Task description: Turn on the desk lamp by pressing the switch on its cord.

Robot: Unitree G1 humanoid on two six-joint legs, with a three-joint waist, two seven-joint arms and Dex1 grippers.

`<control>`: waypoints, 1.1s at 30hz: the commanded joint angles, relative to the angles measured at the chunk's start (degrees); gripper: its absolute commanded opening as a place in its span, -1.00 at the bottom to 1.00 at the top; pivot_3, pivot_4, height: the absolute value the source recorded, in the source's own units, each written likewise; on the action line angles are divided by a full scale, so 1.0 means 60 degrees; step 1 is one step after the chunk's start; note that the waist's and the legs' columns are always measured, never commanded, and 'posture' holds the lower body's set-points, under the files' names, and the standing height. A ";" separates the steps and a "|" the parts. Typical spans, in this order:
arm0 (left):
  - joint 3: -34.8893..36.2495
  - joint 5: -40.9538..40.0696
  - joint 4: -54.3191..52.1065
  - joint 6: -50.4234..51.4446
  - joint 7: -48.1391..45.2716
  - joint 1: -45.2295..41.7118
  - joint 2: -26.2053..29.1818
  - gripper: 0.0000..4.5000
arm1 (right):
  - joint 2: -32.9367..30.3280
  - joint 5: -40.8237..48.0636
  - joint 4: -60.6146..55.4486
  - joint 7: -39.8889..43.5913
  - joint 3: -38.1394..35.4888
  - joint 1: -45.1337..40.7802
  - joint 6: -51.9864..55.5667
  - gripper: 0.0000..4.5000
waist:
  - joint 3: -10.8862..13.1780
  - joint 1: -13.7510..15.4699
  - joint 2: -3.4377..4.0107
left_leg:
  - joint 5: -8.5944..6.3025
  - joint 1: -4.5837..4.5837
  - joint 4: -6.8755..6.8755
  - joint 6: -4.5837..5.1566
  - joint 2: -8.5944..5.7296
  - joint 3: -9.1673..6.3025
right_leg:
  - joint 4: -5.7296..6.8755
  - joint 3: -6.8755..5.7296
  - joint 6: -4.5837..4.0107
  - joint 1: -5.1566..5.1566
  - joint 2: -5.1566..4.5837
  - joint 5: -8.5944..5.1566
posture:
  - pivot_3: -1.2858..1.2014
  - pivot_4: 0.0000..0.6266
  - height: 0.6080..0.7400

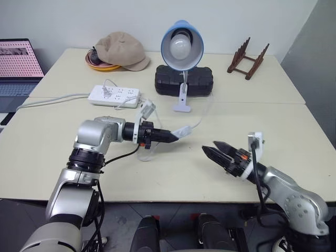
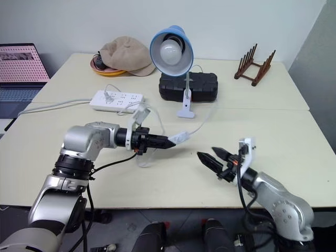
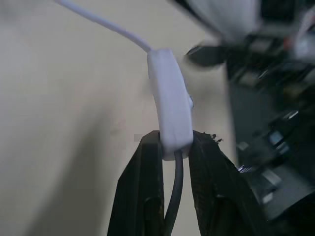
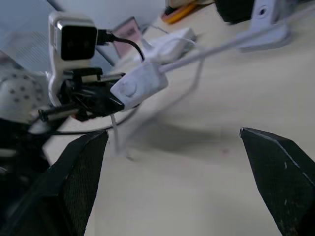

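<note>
The desk lamp (image 1: 181,44), with a light-blue shade and a white bulb, stands at the back middle of the table on a small white base. Its thin white cord (image 1: 199,122) curves forward from the base to the white oblong switch (image 1: 182,132). My left gripper (image 1: 176,136) is shut on one end of the switch (image 3: 170,98) and holds it lifted above the table, pointing right. My right gripper (image 1: 210,146) hovers open a short way to the right of the switch (image 4: 139,86), its fingers facing it with nothing between them.
A white power strip (image 1: 114,95) with a thick cable lies at the back left. A black case (image 1: 184,80) sits behind the lamp base. A tan cap (image 1: 121,50), a wooden rack (image 1: 248,59) and a laptop (image 1: 18,65) line the far side.
</note>
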 commanded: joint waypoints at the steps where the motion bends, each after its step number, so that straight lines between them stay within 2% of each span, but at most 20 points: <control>1: 0.0763 -0.1117 -0.0771 0.1649 0.0739 -0.0142 -0.0172 -0.82 | 0.0234 0.1839 0.0569 -0.0913 -0.0593 -0.0908 0.0544 1.00 | 0.0001 -0.0007 0.0001 | 0.0000 0.0004 -0.0001 0.0000 0.0000 0.0000 | 0.0000 0.0000 0.0001 0.0003 0.0000 0.0001 | 0.03 -0.52 1.00; 5: 0.1189 -0.1816 -0.1362 0.2438 0.1456 0.0054 -0.0458 -0.82 | 0.0630 0.3542 0.1109 -0.1938 -0.0676 -0.1881 0.0661 1.00 | 0.0002 -0.0012 0.0003 | 0.0000 0.0003 -0.0008 0.0000 0.0001 -0.0004 | 0.0000 -0.0003 0.0034 0.0000 0.0002 0.0019 | 0.03 -0.52 1.00; 9: 0.1479 -0.2289 -0.1731 0.2808 0.1990 0.0212 -0.0595 -0.82 | 0.0631 0.4330 0.1129 -0.2368 -0.0437 -0.2019 0.0763 1.00 | 0.0002 -0.0004 0.0003 | -0.0001 0.0003 -0.0022 0.0000 0.0003 -0.0010 | -0.0003 -0.0010 0.0041 -0.0002 0.0006 0.0023 | 0.03 -0.52 1.00; 22: 0.1636 -0.3173 -0.1947 0.2876 0.2912 0.0419 -0.0653 -0.82 | 0.0382 0.4783 0.1108 -0.2473 0.0302 -0.2113 0.0568 1.00 | 0.0002 -0.0010 0.0003 | -0.0001 0.0002 -0.0016 0.0000 0.0001 -0.0008 | -0.0009 -0.0005 0.0010 -0.0003 0.0006 0.0006 | 0.03 -0.52 1.00; 24: 0.1598 -0.3213 -0.1899 0.2816 0.2954 0.0401 -0.0638 -0.82 | 0.0394 0.4743 0.1151 -0.2518 0.0331 -0.2130 0.0514 0.84 | 0.0002 -0.0010 0.0003 | -0.0001 0.0002 -0.0018 0.0000 0.0001 -0.0007 | -0.0010 -0.0005 0.0012 -0.0003 0.0006 0.0006 | 0.03 -0.52 1.00; 25: 0.1580 -0.3256 -0.1881 0.2805 0.2954 0.0401 -0.0617 -0.82 | 0.0369 0.4772 0.1130 -0.2461 0.0352 -0.2113 0.0523 0.83 | 0.0002 -0.0010 0.0003 | -0.0001 0.0002 -0.0019 0.0000 0.0001 -0.0007 | -0.0011 -0.0005 0.0013 -0.0003 0.0006 0.0007 | 0.03 -0.52 1.00; 27: 0.1531 -0.3296 -0.1854 0.2749 0.2952 0.0410 -0.0572 -0.82 | 0.0340 0.4768 0.1135 -0.2445 0.0387 -0.2100 0.0487 0.58 | 0.0002 -0.0009 0.0003 | -0.0001 0.0002 -0.0021 0.0000 0.0001 -0.0007 | -0.0012 -0.0005 0.0016 -0.0004 0.0006 0.0008 | 0.03 -0.52 1.00; 33: 0.1464 -0.3379 -0.1809 0.2687 0.2909 0.0415 -0.0508 -0.82 | 0.0289 0.4748 0.1140 -0.2444 0.0399 -0.2063 0.0389 -0.02 | 0.0002 -0.0009 0.0003 | -0.0001 0.0002 -0.0020 0.0000 0.0001 -0.0007 | -0.0013 -0.0005 0.0011 -0.0004 0.0006 0.0005 | 0.03 -0.52 1.00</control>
